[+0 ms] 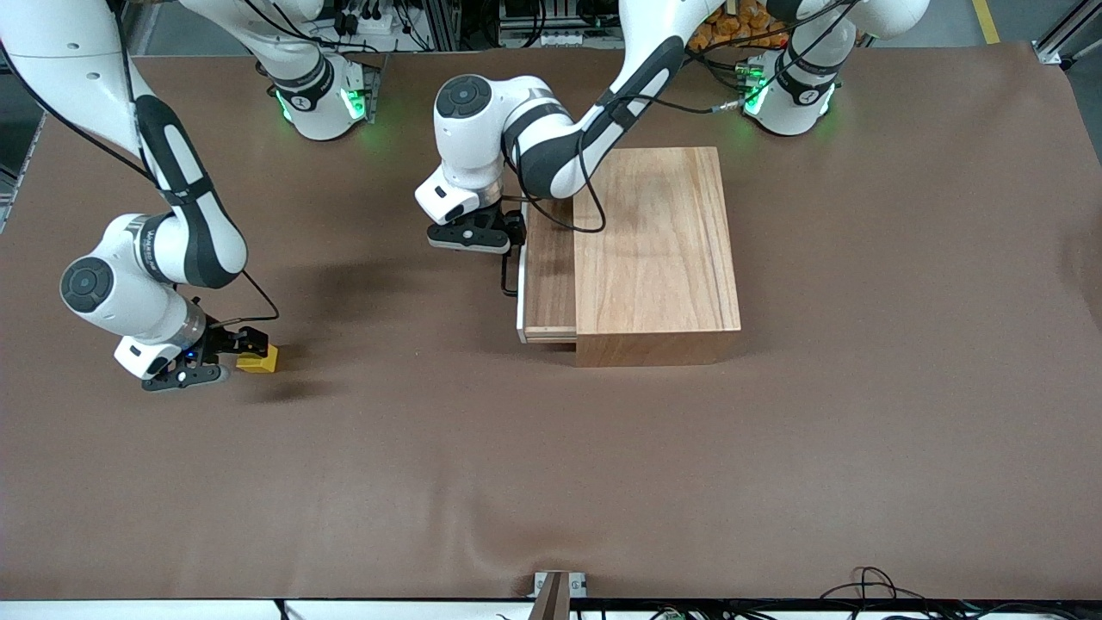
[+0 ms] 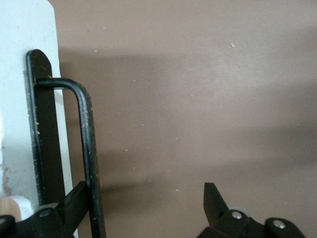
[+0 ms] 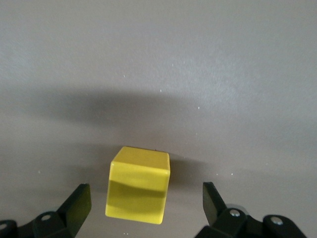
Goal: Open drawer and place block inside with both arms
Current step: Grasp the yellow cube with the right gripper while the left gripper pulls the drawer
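The drawer [image 1: 548,280] stands partly pulled out of the wooden box [image 1: 659,250], toward the right arm's end of the table. Its white-edged front panel [image 2: 20,99] carries a black wire loop handle [image 2: 88,148]. My left gripper [image 1: 506,236] is open at that handle [image 1: 508,274]. One of its fingers [image 2: 74,202] sits inside the loop against the wire, the other stands well clear over the mat. The yellow block [image 1: 259,359] lies on the mat near the right arm's end. My right gripper [image 3: 146,204] is open and low around the block [image 3: 139,186], touching it with neither finger.
A brown mat [image 1: 551,465] covers the whole table. The two green-lit arm bases [image 1: 323,99] [image 1: 788,90] stand along the edge farthest from the front camera. A small bracket [image 1: 558,587] sits at the nearest edge.
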### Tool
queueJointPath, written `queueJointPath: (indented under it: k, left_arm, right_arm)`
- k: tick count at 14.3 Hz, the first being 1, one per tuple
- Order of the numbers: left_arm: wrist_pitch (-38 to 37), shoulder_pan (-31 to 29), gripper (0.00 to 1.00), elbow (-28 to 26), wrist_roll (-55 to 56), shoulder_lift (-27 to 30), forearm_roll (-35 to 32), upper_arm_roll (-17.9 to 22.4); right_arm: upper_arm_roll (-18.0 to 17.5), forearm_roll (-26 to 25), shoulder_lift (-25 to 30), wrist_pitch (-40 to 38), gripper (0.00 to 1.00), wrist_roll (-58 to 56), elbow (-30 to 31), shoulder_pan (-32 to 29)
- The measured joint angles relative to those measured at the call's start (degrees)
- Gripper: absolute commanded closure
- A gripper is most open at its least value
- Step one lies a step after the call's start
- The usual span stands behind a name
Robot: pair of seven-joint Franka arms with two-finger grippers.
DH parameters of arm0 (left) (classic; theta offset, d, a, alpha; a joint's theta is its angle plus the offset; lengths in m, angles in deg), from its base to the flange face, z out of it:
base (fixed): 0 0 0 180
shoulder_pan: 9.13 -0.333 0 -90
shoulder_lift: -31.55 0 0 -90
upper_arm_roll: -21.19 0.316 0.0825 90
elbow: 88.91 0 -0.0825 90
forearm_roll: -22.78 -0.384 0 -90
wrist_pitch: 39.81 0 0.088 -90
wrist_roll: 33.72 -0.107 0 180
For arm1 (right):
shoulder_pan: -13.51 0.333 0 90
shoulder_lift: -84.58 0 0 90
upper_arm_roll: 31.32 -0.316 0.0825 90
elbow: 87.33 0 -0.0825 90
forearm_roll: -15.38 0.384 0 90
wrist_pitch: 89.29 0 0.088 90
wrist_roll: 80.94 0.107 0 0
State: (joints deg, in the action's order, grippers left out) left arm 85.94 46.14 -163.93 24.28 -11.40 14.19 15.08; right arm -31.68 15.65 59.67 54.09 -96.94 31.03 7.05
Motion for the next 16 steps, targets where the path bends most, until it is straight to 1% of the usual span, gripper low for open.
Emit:
queueJointPath:
  k: [1, 2, 4, 5, 7, 11, 13, 15, 16]
  left_arm:
    - [0.70, 0.20, 0.00, 0.00, 0.00, -0.13, 0.11, 0.03]
    - [0.93, 0.43, 0.00, 0.00, 0.00, -0.27, 0.11, 0.17]
    - [0.99, 0.71, 0.00, 0.00, 0.00, -0.42, 0.11, 0.39]
    - [1.28, 0.82, 0.00, -0.02, 0.00, -0.50, 0.11, 0.48]
    - [3.23, 1.11, 0.00, -0.02, 0.00, -0.75, 0.11, 0.47]
    - [4.79, 1.48, 0.00, -0.02, -0.07, -0.87, 0.11, 0.47]
    - [5.52, 1.62, 0.00, -0.02, -0.08, -0.91, 0.11, 0.44]
    - [6.08, 1.68, 0.00, -0.03, -0.13, -0.92, 0.11, 0.39]
    - [6.92, 1.69, 0.00, -0.03, -0.13, -0.95, 0.11, 0.23]
  right_arm:
    - [0.03, 0.00, -0.56, 0.09, 0.01, 0.00, 0.08, -0.06]
    - [0.07, 0.00, -1.32, 0.54, 0.21, 0.00, 0.09, -0.08]
    - [0.10, 0.00, -2.75, 2.09, 0.71, 0.01, 0.09, -0.08]
    - [0.10, 0.00, -3.26, 2.48, 0.86, 0.05, 0.08, -0.08]
    - [0.12, 0.01, -3.73, 2.77, 0.98, 0.11, 0.05, -0.08]
    - [0.14, 0.02, -3.69, 2.95, 0.99, -0.32, -0.65, -0.09]
    - [0.14, 0.01, -3.18, 2.43, 0.99, -3.01, -0.92, -0.10]
    - [0.19, 0.01, -1.42, -1.30, 0.99, -5.95, -1.44, -0.30]
    - [0.24, 0.01, 0.05, -4.64, 0.99, -6.84, -2.03, -0.43]
